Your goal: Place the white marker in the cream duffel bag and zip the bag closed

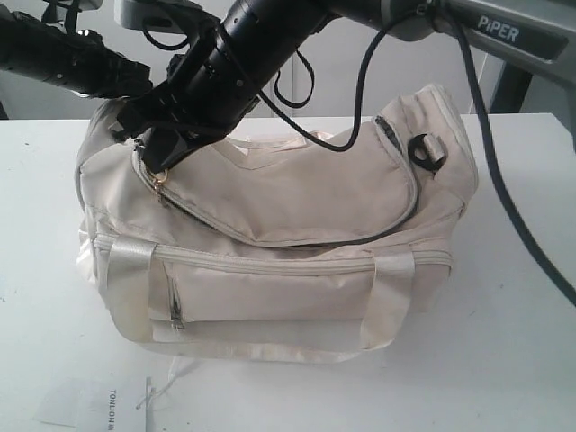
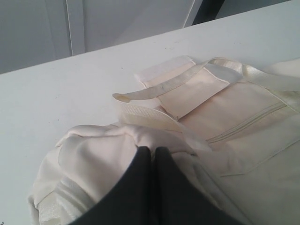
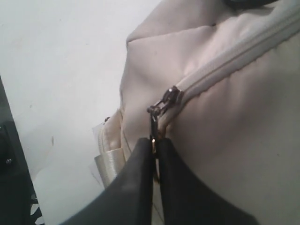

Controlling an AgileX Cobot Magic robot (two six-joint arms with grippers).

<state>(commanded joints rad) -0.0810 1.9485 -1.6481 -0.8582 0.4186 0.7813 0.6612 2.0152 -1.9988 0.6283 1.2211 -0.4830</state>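
Operator: Zipping is judged to be the step in hand. Where is the pull held?

Observer: Small brass-coloured metal zip pull is seen nipped between the closed jaws of the right gripper. In the exterior view it sits at the upper left of the large, soft cream fabric duffel bag. The pale zip track leading to the slider is seen meshed.

Operator: And the slim white marker with the black cap?

Observer: It is not seen in any view. It is judged to lie inside the bag, since the curved flap is laid shut. A dark line along the flap's lower edge may be shadow or a gap; that cannot be told from here.

Operator: How is the last stretch best done?

Observer: The pull should be drawn along the line of the track rather than lifted away from it. The cloth ahead of the slider should be held taut so that nothing is caught. The bag's end should be braced against the drag.

Operator: Is such a brace in place?

Observer: The jaws of the left gripper are seen pressed together on a bunched fold of the bag's cloth at that end.

Operator: And the arms?

Observer: The right arm is stretched from the upper right of the frame across to the upper left, sloping down. The left arm is brought in nearly level from the upper left edge. The bag is set on a white table.
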